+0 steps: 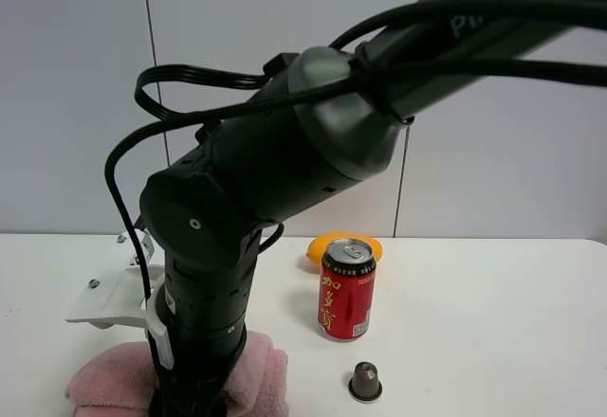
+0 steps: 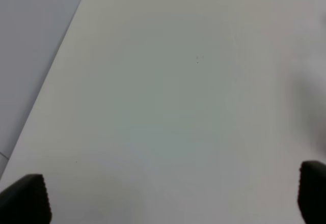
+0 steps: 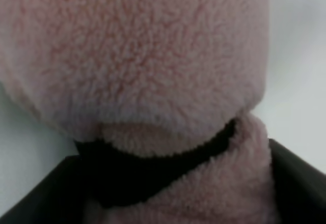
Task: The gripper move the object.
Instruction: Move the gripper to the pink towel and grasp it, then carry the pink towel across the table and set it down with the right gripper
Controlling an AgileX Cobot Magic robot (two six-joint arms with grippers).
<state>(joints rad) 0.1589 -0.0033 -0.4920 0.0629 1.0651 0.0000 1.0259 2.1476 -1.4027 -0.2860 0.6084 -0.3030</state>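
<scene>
The object, a pink fluffy rolled towel (image 1: pixel 100 381), lies at the table's near left edge. The big black arm reaches across from the upper right and comes straight down onto it; the right gripper (image 1: pixel 190 404) is buried in the towel's middle and mostly hidden. In the right wrist view the towel (image 3: pixel 137 56) fills the frame, its black band (image 3: pixel 153 168) sits between the two dark fingers (image 3: pixel 35 193), and both fingers press against the pile. The left gripper (image 2: pixel 168 196) hangs open over bare white table, with nothing between its fingertips.
A red can (image 1: pixel 347 289) stands upright right of the arm, with an orange object (image 1: pixel 321 248) behind it. A small dark capsule (image 1: pixel 365 381) sits in front of the can. The arm's white bracket (image 1: pixel 109 299) juts out above the towel. A grey wall backs the white table (image 1: pixel 493 322).
</scene>
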